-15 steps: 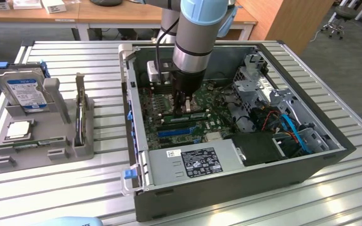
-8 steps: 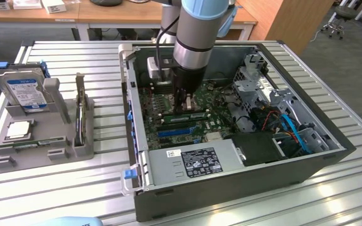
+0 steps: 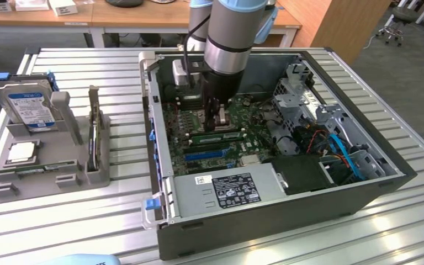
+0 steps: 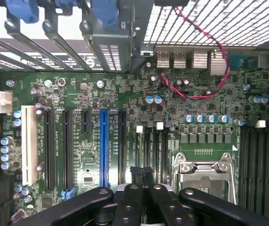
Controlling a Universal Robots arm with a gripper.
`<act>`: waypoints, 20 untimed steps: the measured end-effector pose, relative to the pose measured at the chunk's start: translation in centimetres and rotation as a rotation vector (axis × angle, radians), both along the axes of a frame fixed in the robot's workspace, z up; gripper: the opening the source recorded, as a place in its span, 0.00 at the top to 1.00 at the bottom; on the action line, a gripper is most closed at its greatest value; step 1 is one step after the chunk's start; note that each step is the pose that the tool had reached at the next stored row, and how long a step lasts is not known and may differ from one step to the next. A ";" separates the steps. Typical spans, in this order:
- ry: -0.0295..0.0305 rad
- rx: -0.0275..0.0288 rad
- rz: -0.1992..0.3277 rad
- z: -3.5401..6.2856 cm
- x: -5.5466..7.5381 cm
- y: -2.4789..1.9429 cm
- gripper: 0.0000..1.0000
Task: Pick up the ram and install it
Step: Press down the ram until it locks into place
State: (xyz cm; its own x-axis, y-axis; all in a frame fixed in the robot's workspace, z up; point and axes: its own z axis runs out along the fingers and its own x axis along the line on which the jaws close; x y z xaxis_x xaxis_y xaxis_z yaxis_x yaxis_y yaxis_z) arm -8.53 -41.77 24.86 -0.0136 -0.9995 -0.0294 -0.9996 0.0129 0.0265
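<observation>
One long thin green ram stick [image 3: 220,136] seated flat in motherboard [image 4: 125,108], hand [image 4: 141,175] above, fingers pressed together.

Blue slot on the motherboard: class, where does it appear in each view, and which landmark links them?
Exterior view: the blue slot lies between the gripper and the power supply.
Wrist view: the blue slot runs among black slots, beside the gripper.
Shared landmark: the gripper.

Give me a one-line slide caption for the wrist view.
Shut gripper poised over the motherboard, near the memory slots beside the processor socket.
</observation>
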 end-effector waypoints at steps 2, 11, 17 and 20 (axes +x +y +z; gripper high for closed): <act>0.0001 -0.0003 0.000 0.37 0.0 0.00 0.90; -0.0001 -0.0004 0.000 1.07 0.0 0.00 0.90; 0.0001 -0.0007 0.000 1.08 0.4 0.00 0.90; 0.0000 -0.0005 0.000 1.07 1.1 0.00 0.90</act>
State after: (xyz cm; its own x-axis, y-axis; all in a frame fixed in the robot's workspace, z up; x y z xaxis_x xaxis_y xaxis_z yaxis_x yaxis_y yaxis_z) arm -7.48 -41.76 25.93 -0.0136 -0.9995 -0.0289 -0.9996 0.0128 0.0266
